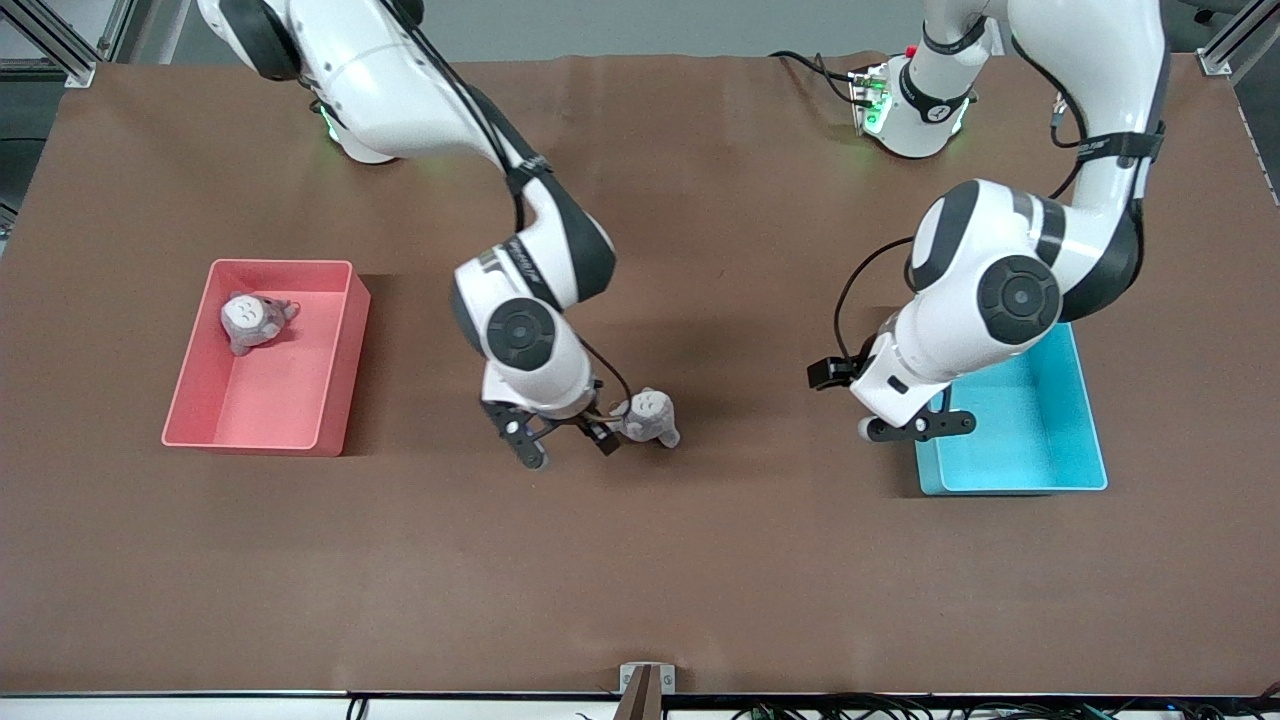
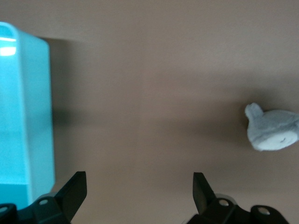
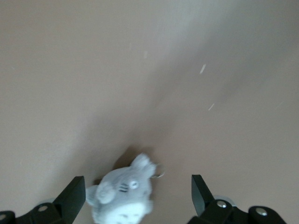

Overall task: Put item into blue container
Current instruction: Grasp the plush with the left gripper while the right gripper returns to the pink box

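Observation:
A small grey plush toy [image 1: 650, 415] lies on the brown table near its middle. My right gripper [image 1: 570, 452] is open well above the table, to the left of the toy in the front view. In the right wrist view the plush toy [image 3: 121, 195] appears between the spread fingers of the right gripper [image 3: 138, 184], close to one finger and not clamped. The blue container [image 1: 1035, 425] stands toward the left arm's end of the table and looks empty. Over its wall that faces the table's middle, my left gripper [image 1: 920, 427] is open and holds nothing. The left wrist view shows the left gripper [image 2: 140, 186], the blue container [image 2: 23, 116] and the plush toy [image 2: 273, 131] farther off.
A pink bin [image 1: 330, 400] stands toward the right arm's end of the table, with a second grey plush toy [image 1: 255, 320] inside it. Bare brown table lies between the two bins and toward the front camera.

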Robot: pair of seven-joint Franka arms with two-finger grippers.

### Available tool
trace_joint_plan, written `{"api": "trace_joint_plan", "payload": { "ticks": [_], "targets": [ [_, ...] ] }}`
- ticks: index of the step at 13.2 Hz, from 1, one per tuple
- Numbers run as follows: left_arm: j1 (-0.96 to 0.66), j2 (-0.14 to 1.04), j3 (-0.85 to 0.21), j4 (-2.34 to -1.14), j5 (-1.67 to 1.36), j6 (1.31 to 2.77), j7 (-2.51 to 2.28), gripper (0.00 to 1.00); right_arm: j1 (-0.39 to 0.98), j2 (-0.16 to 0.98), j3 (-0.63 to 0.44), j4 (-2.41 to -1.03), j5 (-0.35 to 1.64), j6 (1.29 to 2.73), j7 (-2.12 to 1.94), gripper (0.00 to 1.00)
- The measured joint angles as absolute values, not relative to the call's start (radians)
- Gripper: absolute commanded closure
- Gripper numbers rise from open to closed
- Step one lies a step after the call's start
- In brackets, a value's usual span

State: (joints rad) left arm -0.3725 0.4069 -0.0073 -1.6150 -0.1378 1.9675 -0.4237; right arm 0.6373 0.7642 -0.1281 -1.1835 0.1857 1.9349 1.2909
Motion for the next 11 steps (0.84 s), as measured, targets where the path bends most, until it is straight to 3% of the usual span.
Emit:
{"api": "trace_joint_plan", "payload": {
  "ticks": [4,11],
  "targets": [
    [-0.480,0.492,-0.010,-1.614,-0.138,2.183,-0.629,0.00,0.488,0.619,-0.132,-1.211,0.160,1.688,0.956,0.00],
    [-0.654,0.635,-0.009,-1.602,-0.138,2.527,-0.773,0.00,0.284,0.434,-0.137,-1.477,-0.073,1.643,0.693,0.00]
  ]
}}
